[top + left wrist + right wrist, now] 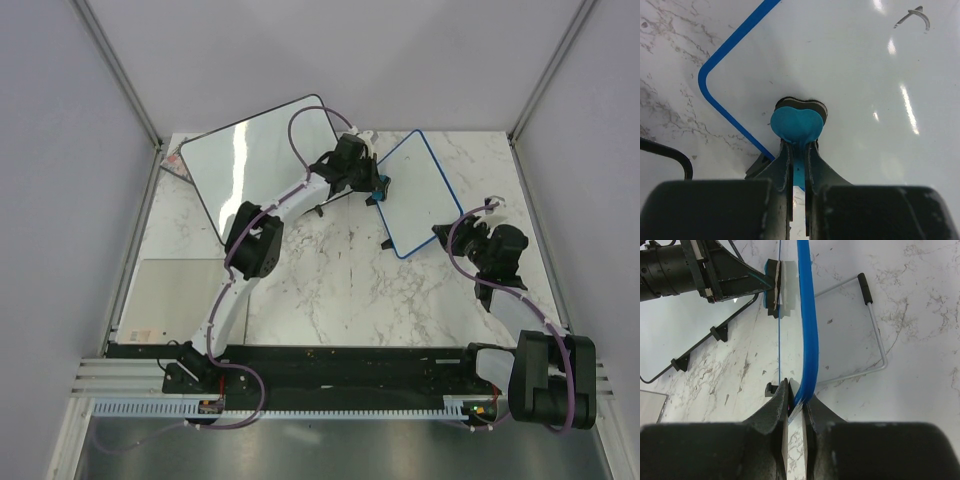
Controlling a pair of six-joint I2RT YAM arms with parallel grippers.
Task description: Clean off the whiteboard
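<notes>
At the bottom of the overhead view the two arm bases sit on a black rail, with the white grey-veined marble table [330, 280] stretching away above them. A flat grey metal panel [175, 295] lies at the left edge of the table.

Right of centre, the right gripper [443, 234] has its two black fingers pinched together on the lower corner of the small blue-framed whiteboard with rounded corners [420, 195]. Its wrist camera looks along the board edge-on, the blue frame [807, 315] running up the middle of the frame from between the fingertips [796, 397]. A thin grey wire stand with a black tip [875, 335] rests on the marble to the right of the board.

Further up, the left gripper [375, 188] is clamped on a blue heart-shaped eraser with a dark felt pad [796, 122], which is pressed against the white surface just inside the frame's rounded corner. A short dark scribble [914, 16] shows at the upper right of that wrist view.

At the upper left of the overhead view stands the large black-framed whiteboard [260, 160].
</notes>
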